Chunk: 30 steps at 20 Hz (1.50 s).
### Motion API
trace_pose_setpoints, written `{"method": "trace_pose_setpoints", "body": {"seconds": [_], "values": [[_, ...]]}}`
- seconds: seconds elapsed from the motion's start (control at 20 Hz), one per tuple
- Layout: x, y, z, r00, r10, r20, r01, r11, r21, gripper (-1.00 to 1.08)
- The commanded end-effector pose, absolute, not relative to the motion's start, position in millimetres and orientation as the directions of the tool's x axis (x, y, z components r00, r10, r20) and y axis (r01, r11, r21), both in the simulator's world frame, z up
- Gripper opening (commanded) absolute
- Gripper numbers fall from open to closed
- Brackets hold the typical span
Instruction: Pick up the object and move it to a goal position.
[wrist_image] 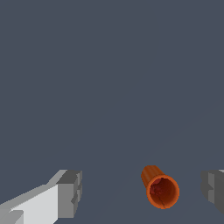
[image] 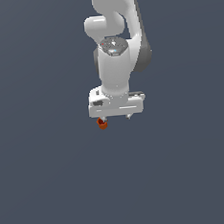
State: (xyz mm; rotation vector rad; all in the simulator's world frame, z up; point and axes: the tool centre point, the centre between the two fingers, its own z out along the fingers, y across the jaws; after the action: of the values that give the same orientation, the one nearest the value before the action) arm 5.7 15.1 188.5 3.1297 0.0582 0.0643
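Observation:
The object is a tiny orange-red cup-like cylinder on the dark grey floor. In the exterior view it sits just under the gripper's finger on that view's left. My white gripper points straight down over it with the jaws wide apart. In the wrist view the object shows its darker hollow top and lies between the two grey fingertips. It is nearer one finger than the other and touches neither. My gripper is open and holds nothing.
A plain dark grey floor fills both views. No other object, container or edge is in view. The white arm rises above the gripper.

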Motion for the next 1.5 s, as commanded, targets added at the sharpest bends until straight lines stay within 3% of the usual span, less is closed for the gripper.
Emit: {"method": "trace_pose_setpoints", "body": {"seconds": [0.0,0.4,0.85,1.45], "values": [[5.7,15.1,188.5,0.998,0.037,0.041,0.037,-0.999,0.011,1.00],[0.2,-20.6,192.3,1.000,0.001,0.029,0.000,-0.999,0.034,1.00],[-2.1,-22.4,188.1,1.000,-0.004,0.028,-0.005,-0.999,0.033,1.00],[-41.4,-42.4,127.7,0.997,-0.072,0.012,-0.072,-0.997,0.010,1.00]]}}
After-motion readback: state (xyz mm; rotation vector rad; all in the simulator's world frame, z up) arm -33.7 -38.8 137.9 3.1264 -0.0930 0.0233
